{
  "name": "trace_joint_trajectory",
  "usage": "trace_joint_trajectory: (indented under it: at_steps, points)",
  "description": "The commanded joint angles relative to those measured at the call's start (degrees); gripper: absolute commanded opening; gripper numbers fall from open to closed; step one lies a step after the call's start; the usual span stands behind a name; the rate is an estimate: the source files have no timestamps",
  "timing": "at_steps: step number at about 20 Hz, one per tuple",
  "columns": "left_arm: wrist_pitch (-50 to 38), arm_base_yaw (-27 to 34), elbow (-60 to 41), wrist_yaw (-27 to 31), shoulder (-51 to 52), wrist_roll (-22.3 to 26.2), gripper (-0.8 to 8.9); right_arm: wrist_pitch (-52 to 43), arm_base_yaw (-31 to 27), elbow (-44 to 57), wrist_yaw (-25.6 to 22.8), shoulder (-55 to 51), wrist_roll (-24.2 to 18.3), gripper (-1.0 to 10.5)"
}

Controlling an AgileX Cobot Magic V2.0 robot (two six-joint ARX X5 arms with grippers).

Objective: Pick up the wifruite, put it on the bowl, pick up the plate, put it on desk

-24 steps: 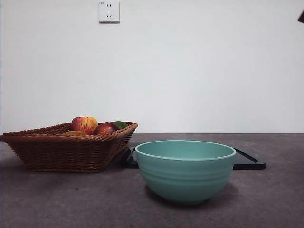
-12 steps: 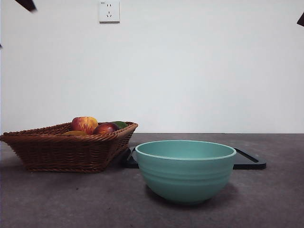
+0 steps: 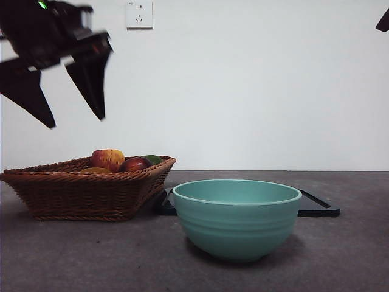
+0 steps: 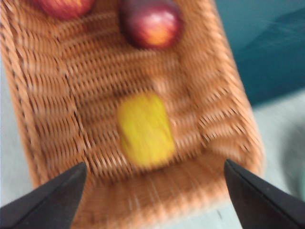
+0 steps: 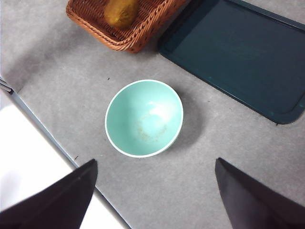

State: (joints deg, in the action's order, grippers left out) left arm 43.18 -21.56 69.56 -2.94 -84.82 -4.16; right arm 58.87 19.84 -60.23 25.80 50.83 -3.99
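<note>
A brown-green oval fruit [image 5: 121, 12], apparently the wifruite, lies in the wicker basket [image 3: 85, 193]. In the left wrist view a blurred yellow fruit [image 4: 145, 130] lies on the basket floor [image 4: 71, 95], with two red fruits [image 4: 151, 23] further along. My left gripper [image 3: 74, 118] hangs open above the basket's left part, and the yellow fruit sits between its jaws [image 4: 155, 163] from far above. The mint-green bowl [image 3: 237, 218] stands empty on the desk [image 3: 91, 261]. High up to the right of the bowl [image 5: 144, 118], my right gripper [image 5: 156, 161] is open. The black tray behind the bowl is apparently the plate.
A glossy black tray [image 3: 319, 207] lies flat behind the bowl, beside the basket; the right wrist view shows the tray [image 5: 238, 52] empty. Red apples [image 3: 108, 159] top the basket. The desk's edge [image 5: 57, 148] runs close to the bowl. A black arm tip [image 3: 384, 21] sits at the top right.
The left arm has dropped into the front view from the top left corner and now hangs over the basket. Bowl, basket and tray have not moved.
</note>
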Motion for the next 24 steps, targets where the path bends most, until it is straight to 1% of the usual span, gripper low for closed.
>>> trace_joint_trajectory:
  at_steps: [1, 4, 9, 14, 15, 16, 17, 18, 19, 20, 24]
  points:
    - [-2.49, -0.28, 2.29, 0.48, -4.63, -0.42, 4.56, -0.55, 0.28, -0.92, 0.13, 0.39, 0.81, 4.0]
    - [-4.85, -0.28, 2.38, 1.9, -9.01, -0.5, 4.34, -0.57, 0.28, -0.92, 0.11, 0.39, 0.87, 4.0]
    - [-6.03, -0.28, 2.38, 1.92, -14.99, -1.31, 4.36, -0.57, 0.28, -0.92, 0.09, 0.39, 1.03, 4.0]
    - [-7.23, -0.33, 2.38, 1.92, -17.81, -2.14, 4.32, -0.59, 0.28, -0.92, 0.09, 0.39, 1.03, 4.0]
    - [-7.26, -0.37, 2.38, 1.92, -17.97, -2.47, 4.09, -0.59, 0.28, -0.92, 0.09, 0.39, 1.03, 4.0]
    - [-7.21, -0.37, 2.38, 1.92, -17.99, -2.73, 3.36, -0.59, 0.28, -0.92, 0.09, 0.39, 1.03, 4.0]
    - [-7.21, -0.37, 2.38, 1.92, -17.99, -2.8, 2.42, -0.59, 0.28, -0.92, 0.09, 0.39, 1.03, 4.0]
    - [-7.19, -0.39, 2.38, 1.92, -17.99, -2.8, 1.88, -0.59, 0.28, -0.92, 0.09, 0.39, 1.03, 4.0]
    - [-7.1, -0.37, 2.38, 1.9, -17.99, -2.82, 1.61, -0.59, 0.28, -0.92, 0.09, 0.39, 1.01, 4.0]
    - [-7.15, -0.39, 2.38, 1.86, -17.97, -2.8, 1.54, -0.59, 0.28, -0.92, 0.09, 0.39, 1.03, 4.0]
    - [-7.02, -1.16, 2.4, 0.98, -14.53, -2.8, 1.54, -0.59, 0.28, -0.92, 0.09, 0.39, 1.01, 4.0]
